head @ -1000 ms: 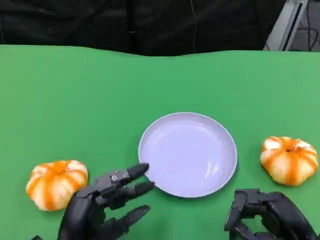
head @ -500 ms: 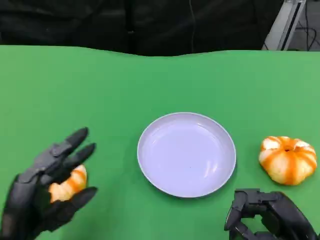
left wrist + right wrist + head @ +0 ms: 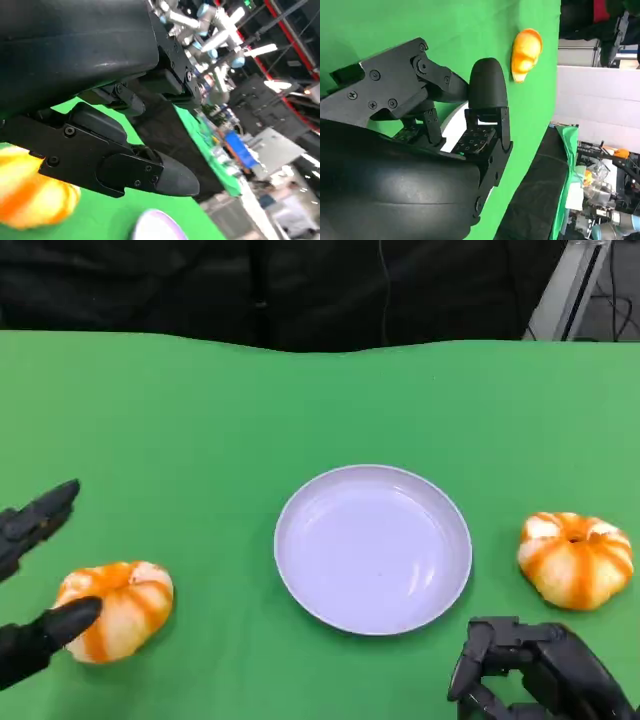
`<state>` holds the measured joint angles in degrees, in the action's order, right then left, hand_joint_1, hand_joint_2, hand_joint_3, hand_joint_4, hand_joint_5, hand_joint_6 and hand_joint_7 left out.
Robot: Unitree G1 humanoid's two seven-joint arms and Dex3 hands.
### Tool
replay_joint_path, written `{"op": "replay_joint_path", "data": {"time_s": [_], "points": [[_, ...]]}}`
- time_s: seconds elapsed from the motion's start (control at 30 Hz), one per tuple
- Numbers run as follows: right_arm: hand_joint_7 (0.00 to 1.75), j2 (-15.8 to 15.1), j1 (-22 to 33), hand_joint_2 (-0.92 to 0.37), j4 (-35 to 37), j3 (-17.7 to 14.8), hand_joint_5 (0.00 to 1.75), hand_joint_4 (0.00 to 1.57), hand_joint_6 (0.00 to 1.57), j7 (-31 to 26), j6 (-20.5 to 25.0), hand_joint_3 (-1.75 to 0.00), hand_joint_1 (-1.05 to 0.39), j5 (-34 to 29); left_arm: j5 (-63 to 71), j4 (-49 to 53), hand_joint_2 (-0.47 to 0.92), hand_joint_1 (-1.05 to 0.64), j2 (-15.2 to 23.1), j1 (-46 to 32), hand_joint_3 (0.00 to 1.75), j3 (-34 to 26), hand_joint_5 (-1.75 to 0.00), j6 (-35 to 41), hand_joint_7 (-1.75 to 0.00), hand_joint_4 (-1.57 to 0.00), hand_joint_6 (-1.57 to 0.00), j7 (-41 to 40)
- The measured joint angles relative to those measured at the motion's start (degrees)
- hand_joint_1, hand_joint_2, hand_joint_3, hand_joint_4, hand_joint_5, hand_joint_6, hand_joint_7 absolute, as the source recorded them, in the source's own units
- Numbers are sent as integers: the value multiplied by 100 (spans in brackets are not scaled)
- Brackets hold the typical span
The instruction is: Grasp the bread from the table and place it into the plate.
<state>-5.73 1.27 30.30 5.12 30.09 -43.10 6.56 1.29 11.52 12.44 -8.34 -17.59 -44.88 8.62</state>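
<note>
Left hand [image 3: 30,585] spread above and beside bread [image 3: 113,608]; right hand [image 3: 535,675] curled.

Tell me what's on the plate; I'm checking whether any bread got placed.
Nothing lies on the plate: its whole inside shows bare. Both breads, left bread and right bread, sit on the table.

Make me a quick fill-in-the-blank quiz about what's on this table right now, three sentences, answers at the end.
1. The plate sits between two orange-striped ____.
2. The left hand has its fingers spread above and beside the left bread and is holding ____.
3. The right hand rests near the table edge, just below the ____ bread.

Missing words: breads; nothing; right
</note>
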Motion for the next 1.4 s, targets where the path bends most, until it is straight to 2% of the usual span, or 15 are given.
{"op": "replay_joint_path", "data": {"time_s": [0.17,0.2,0.3,0.53,1.4], "points": [[116,0,-1,-67,4,0,143,85,86,-8,0,-88,-9,-3,281,-22,92,-90,204,-177,18,-11,0,169,-2,-61,-64,-42],[116,0,-1,-67,4,0,144,85,86,-9,0,-87,-9,-4,290,-26,92,-93,212,-189,14,-11,0,189,-1,-55,-59,-49],[115,0,-1,-67,4,1,144,85,86,-9,1,-87,-9,-4,584,-167,92,-94,417,-286,11,32,0,554,0,-52,-56,-49],[116,2,5,-67,4,0,144,85,86,-8,5,-87,-11,-1,1123,-110,92,-97,833,-297,10,261,-1,1061,0,-54,-56,-45],[116,2,23,-67,-7,1,146,84,86,-22,82,-87,-10,-7,1652,99,92,-97,1189,-122,12,734,-1,1470,-1,-56,-58,-287]]}}
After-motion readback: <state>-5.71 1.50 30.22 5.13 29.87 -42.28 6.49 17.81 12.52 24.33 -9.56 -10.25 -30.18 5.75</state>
